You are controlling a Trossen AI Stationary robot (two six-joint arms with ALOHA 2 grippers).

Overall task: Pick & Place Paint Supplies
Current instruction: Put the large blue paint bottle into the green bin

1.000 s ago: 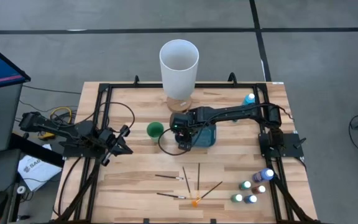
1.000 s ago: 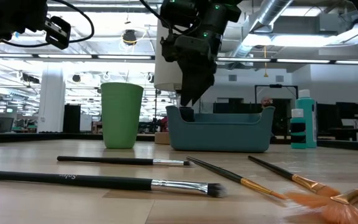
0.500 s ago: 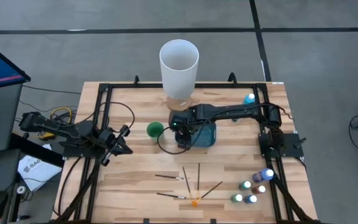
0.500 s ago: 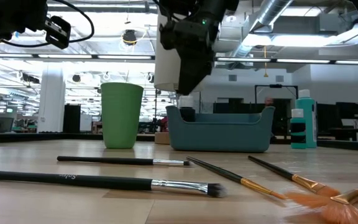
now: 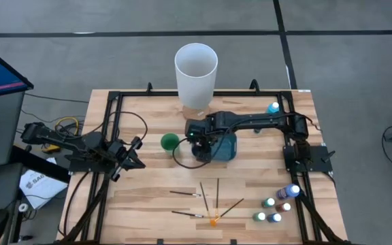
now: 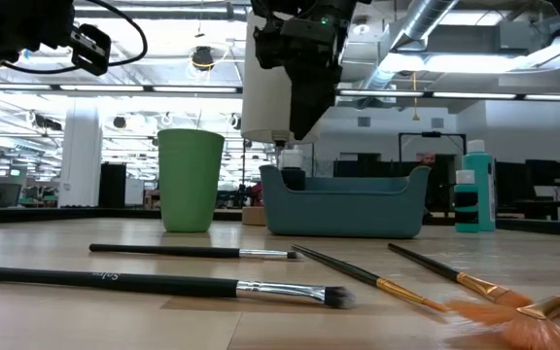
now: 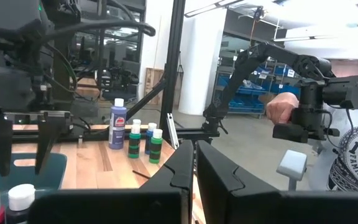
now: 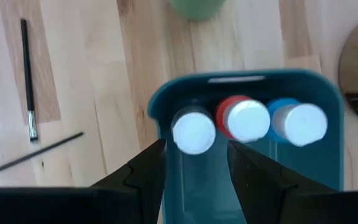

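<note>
Above teal bin (image 5: 226,148) | right gripper (image 8: 194,163) open | brush lettering (image 6: 108,278) unreadable

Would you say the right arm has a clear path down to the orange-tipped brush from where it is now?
Probably yes. The right gripper hangs open over the teal bin, holding nothing, and the orange-tipped brush lies on bare table nearer the front edge, with only other brushes beside it.

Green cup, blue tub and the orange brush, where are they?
Green cup (image 6: 191,180), low view, middle of its side.
Blue tub (image 6: 346,206), low view, front wall.
Orange-tipped brush (image 5: 214,220), high view, its orange tip.
</note>
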